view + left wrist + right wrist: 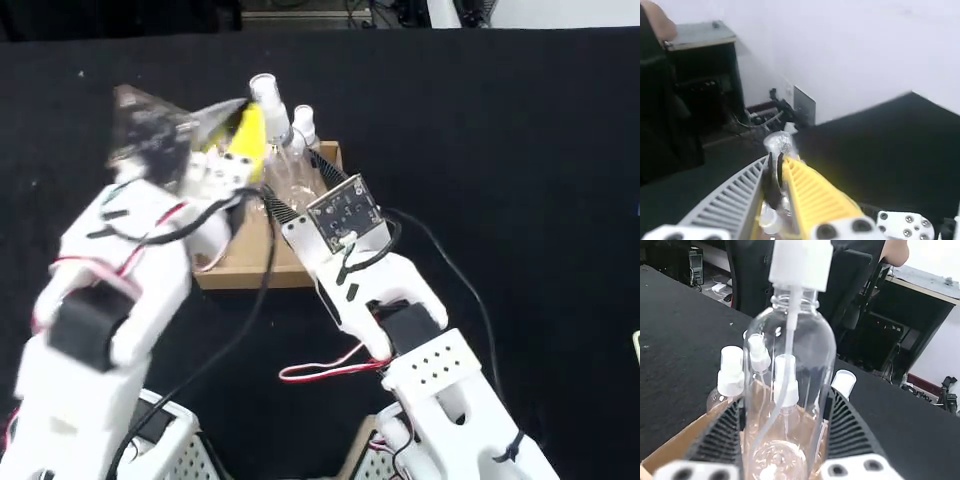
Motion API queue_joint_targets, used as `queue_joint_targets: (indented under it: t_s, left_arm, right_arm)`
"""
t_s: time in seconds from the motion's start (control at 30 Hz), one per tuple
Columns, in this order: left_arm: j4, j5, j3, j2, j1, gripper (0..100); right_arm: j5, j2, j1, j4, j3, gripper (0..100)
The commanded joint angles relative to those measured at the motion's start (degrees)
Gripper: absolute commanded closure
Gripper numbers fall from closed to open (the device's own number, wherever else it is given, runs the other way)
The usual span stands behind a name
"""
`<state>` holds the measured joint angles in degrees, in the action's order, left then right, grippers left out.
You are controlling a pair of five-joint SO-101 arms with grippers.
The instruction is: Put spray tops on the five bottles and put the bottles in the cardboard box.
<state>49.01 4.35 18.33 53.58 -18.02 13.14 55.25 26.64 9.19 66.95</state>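
Plastic bottle (790, 360) upright in right gripper (786, 405), left gripper (774, 159) closed and empty

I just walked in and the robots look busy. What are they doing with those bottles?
They are putting spray tops on bottles and packing them. The right tool holds a clear bottle upright over the cardboard box. A white spray top sits in its neck with the tube hanging inside, but it is not screwed down yet. The left tool, yellow and grey, is closed and holds nothing. Other bottles that already have tops stand in the box.
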Motion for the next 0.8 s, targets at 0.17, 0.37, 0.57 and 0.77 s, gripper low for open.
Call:
queue_joint_targets:
  t_s: [0.17,0.37,0.57,0.77]
  left_arm:
    - [9.32,0.53,-3.38,10.73,19.74,97]
    - [2.64,0.53,13.58,11.60,31.87,97]
    - [-9.32,0.18,32.48,11.69,38.64,97]
    - [-18.73,0.09,47.25,11.69,39.52,97]
  right_arm:
    - [-9.58,-0.66,-21.19,-1.23,-7.78,98.8]
    - [-11.34,-3.03,-42.20,-1.85,-10.42,98.8]
    - [-11.25,-20.79,-58.73,-18.64,-11.47,98.8]
    - [-11.25,-43.47,-64.62,-41.41,-11.56,98.8]
